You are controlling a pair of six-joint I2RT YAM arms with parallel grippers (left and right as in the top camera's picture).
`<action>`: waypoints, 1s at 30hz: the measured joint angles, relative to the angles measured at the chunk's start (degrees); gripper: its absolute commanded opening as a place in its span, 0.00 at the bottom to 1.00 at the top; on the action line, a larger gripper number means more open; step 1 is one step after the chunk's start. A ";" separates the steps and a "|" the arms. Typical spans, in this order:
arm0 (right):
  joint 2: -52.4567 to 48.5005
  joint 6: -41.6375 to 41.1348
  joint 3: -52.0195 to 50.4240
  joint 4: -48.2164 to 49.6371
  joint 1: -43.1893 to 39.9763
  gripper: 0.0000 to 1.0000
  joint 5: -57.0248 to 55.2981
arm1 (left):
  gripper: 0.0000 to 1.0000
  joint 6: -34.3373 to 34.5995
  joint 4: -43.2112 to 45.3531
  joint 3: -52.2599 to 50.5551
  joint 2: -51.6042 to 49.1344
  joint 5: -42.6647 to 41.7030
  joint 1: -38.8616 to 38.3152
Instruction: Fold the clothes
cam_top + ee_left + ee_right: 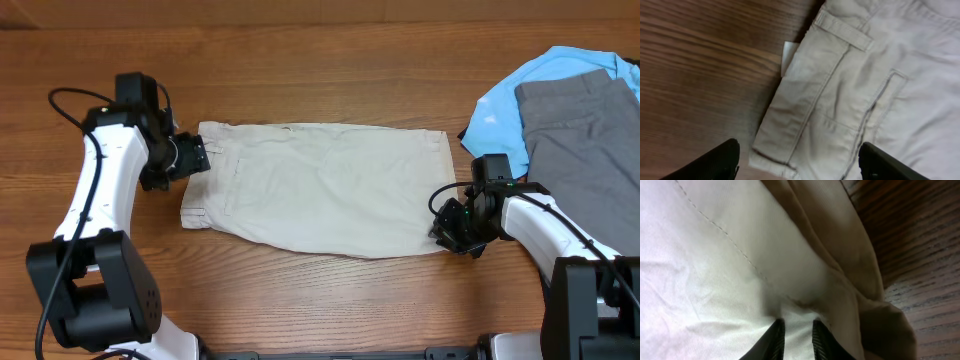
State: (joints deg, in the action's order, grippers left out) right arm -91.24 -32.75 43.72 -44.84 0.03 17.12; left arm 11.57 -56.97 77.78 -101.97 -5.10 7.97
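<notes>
The khaki shorts point(320, 185) lie flat on the wooden table point(300, 60), with the long axis from left to right. The left gripper point(197, 156) hovers with jaws spread over the waistband point(790, 100) end. The right gripper point(447, 228) pinches the opposite hem corner.

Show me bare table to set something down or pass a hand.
Two free patches of table: the far strip beyond the shorts, between the left arm and the blue shirt; the near strip in front of the shorts, between both arm bases. Crowded: right side, with shirt, grey trousers and right arm.
</notes>
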 measured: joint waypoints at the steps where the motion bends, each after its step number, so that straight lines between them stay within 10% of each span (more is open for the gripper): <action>1: 0.00 0.02 0.00 0.00 0.00 0.24 -0.02 | 0.79 0.00 1.18 -0.96 -0.42 0.00 0.00; 17: 0.00 -0.02 0.00 -0.02 0.00 0.24 0.02 | 0.77 -0.22 8.37 -5.16 -10.38 -2.21 0.00; 30: 0.00 0.02 0.00 -0.13 0.00 0.24 -0.17 | 0.04 -1.36 9.01 -3.74 -12.48 -8.85 0.17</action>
State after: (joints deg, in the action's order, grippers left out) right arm -91.24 -32.73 43.72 -44.97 0.03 16.95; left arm 10.22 -47.97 74.04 -114.45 -13.96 8.14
